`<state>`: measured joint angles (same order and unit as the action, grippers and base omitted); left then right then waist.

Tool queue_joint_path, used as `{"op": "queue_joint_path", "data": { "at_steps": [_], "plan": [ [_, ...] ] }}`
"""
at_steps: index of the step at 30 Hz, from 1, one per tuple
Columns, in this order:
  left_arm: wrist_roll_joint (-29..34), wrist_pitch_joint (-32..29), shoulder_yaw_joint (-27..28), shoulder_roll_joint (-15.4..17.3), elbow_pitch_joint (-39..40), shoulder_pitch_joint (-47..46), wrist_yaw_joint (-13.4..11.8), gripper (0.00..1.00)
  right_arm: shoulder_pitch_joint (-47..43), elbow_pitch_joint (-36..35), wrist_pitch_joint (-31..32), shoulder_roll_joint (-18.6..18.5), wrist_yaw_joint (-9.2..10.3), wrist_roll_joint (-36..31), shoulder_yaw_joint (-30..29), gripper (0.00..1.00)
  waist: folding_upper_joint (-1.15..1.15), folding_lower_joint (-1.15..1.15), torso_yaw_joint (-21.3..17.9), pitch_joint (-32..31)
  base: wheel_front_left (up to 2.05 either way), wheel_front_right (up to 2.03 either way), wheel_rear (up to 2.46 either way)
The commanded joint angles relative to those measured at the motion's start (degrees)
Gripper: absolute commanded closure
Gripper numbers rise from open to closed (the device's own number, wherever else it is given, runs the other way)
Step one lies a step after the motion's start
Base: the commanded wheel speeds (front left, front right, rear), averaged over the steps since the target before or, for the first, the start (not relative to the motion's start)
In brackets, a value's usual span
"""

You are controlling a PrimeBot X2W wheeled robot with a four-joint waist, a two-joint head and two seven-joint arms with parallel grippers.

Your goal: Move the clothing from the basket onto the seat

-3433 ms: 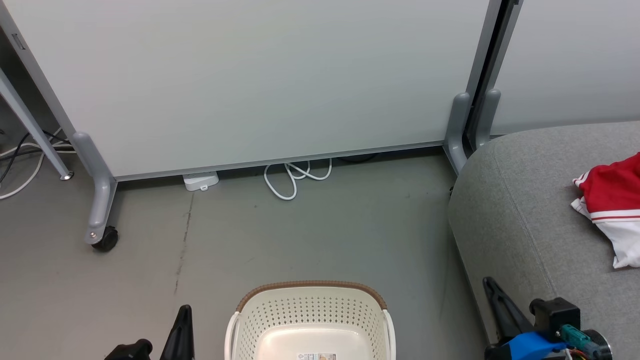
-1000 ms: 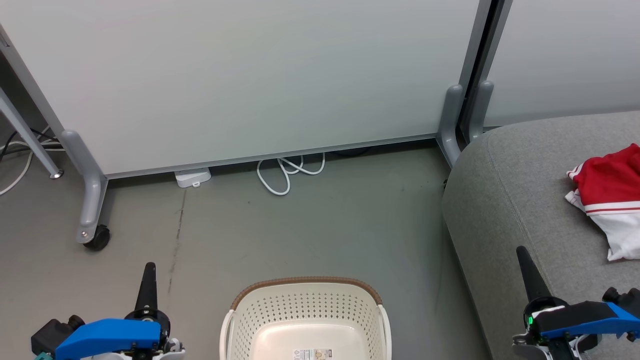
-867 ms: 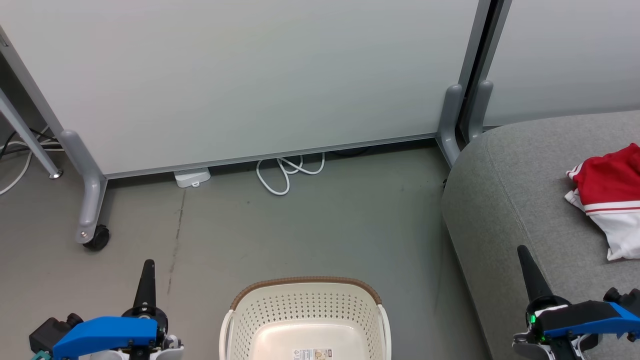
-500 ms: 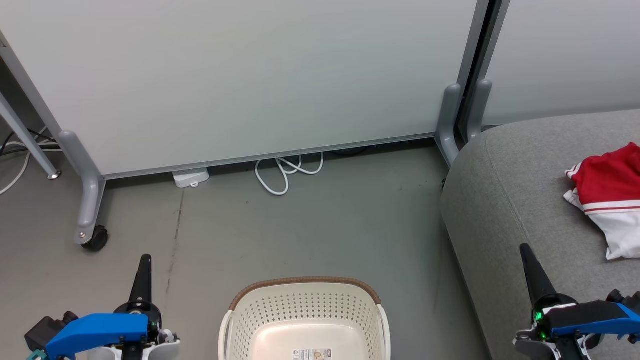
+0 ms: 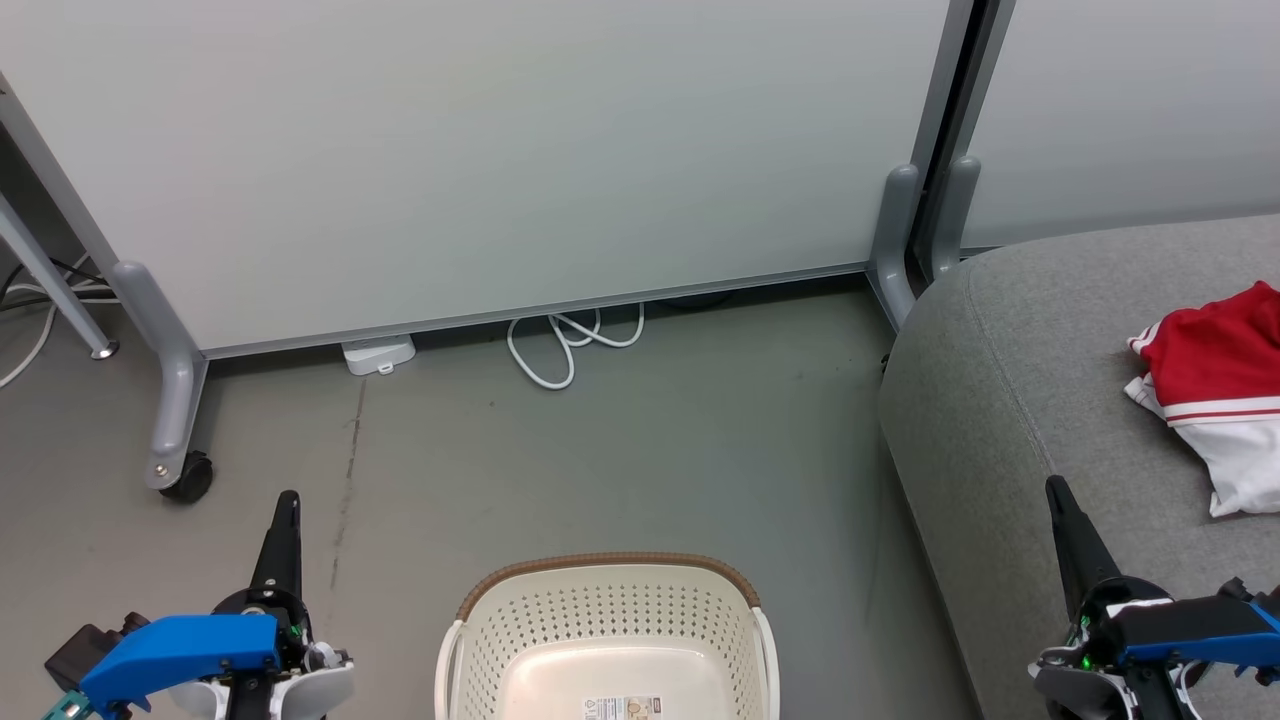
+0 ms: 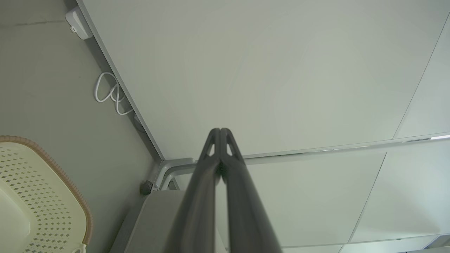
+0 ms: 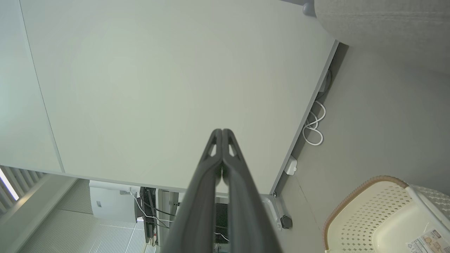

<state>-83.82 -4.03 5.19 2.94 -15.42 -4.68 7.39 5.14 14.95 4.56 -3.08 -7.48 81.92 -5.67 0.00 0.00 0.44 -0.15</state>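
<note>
The clothing (image 5: 1215, 375), a rumpled heap of red fabric with white trim and thin white stripes, lies on the seat of the grey sofa (image 5: 1010, 400) at the right edge of the head view, partly cut off by the frame; whether it is one garment or two cannot be told from here. The cream basket (image 5: 610, 563) with its brown rim stands on the grey floor (image 5: 650, 460) at the bottom middle, just left of the sofa's rounded end and apart from it, and the part of its pale bottom that shows carries a small printed label (image 5: 612, 710). The left gripper (image 5: 288, 500) hangs over the floor to the left of the basket, fingers pressed together and pointing up the view, holding nothing. The right gripper (image 5: 1054, 487) sits over the front edge of the sofa, well short of the clothing, its fingers likewise together and empty. Both wrist views show the two dark fingers meeting at their tips. Behind the basket a pale partition panel (image 5: 500, 150) stands on grey legs, one ending in a black caster (image 5: 188, 480). A looped white cable (image 5: 560, 345) and a small white box (image 5: 378, 353) lie on the floor at the panel's foot.
</note>
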Motion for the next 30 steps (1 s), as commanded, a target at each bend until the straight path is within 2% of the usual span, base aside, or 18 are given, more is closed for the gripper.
{"op": "queue_joint_path", "data": {
  "at_steps": [1,23,30],
  "plan": [
    [-1.21,-0.51,0.54,-0.04,0.53,-1.05,0.15,1.0,1.03,-0.59,0.41,0.12,-0.02,1.57,-0.2,1.0,0.0,0.0,-0.03,0.02,0.0,0.0,0.0],
    [-8.87,-2.77,1.52,-0.1,1.6,-1.94,0.18,1.0,1.46,-1.07,2.16,0.27,-0.02,10.83,-1.0,1.0,0.0,0.0,-0.44,0.33,0.0,0.0,0.0],
    [-8.64,-2.72,1.49,-0.1,1.57,-1.83,0.18,1.0,1.46,-1.05,2.1,0.26,-0.02,10.55,-0.96,1.0,0.0,0.0,-0.44,0.33,0.0,0.0,0.0]
  ]
}}
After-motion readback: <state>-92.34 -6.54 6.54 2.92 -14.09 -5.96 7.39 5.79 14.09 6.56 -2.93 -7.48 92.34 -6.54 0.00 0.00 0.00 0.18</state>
